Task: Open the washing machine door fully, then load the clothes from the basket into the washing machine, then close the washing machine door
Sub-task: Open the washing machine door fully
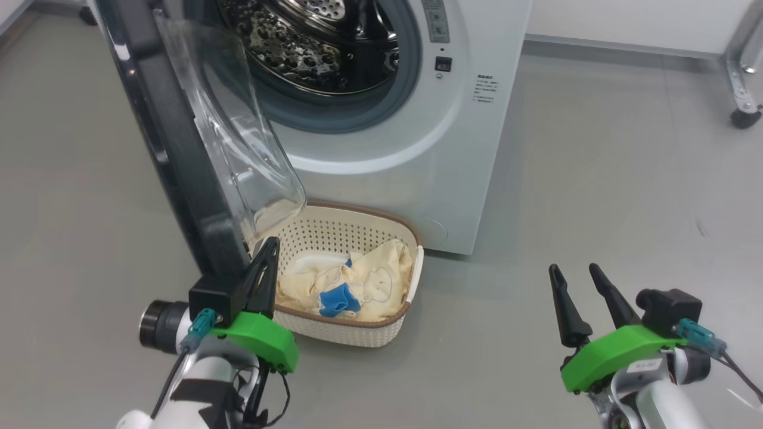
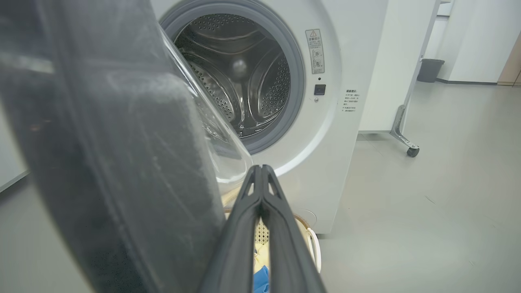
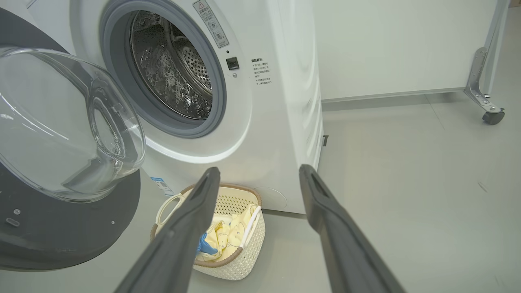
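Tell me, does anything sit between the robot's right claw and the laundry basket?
Nothing does. In the head view, a stretch of bare grey floor lies between the open right gripper and the basket.

floor: smooth grey | wall: white | wheeled metal leg: beside wall | bin: dark, far back

I see the door rimmed in glossy black plastic, its bowl clear, smooth glass. The washing machine has a smooth, glossy white shell, a shiny perforated steel drum and a matt grey rubbery seal. The basket looks like matt cream plastic; the clothes are soft cloth.
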### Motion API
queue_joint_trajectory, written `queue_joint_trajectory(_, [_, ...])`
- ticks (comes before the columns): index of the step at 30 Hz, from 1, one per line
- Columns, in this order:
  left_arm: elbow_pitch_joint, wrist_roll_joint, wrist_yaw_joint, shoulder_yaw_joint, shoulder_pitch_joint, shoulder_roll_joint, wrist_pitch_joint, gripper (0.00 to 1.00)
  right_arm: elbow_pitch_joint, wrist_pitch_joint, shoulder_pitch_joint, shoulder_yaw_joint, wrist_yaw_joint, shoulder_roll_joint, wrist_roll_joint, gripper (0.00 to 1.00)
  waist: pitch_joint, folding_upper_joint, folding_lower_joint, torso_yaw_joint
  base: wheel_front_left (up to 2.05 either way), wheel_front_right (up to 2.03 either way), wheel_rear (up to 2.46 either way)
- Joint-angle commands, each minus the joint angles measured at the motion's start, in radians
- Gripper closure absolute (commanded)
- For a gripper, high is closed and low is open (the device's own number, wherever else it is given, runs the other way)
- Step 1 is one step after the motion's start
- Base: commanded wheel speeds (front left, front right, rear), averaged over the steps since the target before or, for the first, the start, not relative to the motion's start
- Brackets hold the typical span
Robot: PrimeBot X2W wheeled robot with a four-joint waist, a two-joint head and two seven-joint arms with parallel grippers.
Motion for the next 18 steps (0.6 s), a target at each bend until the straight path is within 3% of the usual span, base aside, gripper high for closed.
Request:
queue_joint_trajectory(1, [-0.017,-0.009,0.020,0.054,-0.044,0.036,-0.013,1.00,-0.034,-0.002,-0.023,0.025,0.000,0.000,0.002,0.00,0.000,0.0000,0.0000,0.033,0.00,0.00,0.00])
queue_joint_trajectory(18, [-0.022,-0.037,0.041,0.078,-0.025,0.070,-0.019,1.00,-0.036,0.004,-0.020,0.048,0.000,0.001,0.002,0.00,0.005,0.0000,0.0000,0.172,0.00,0.00,0.00])
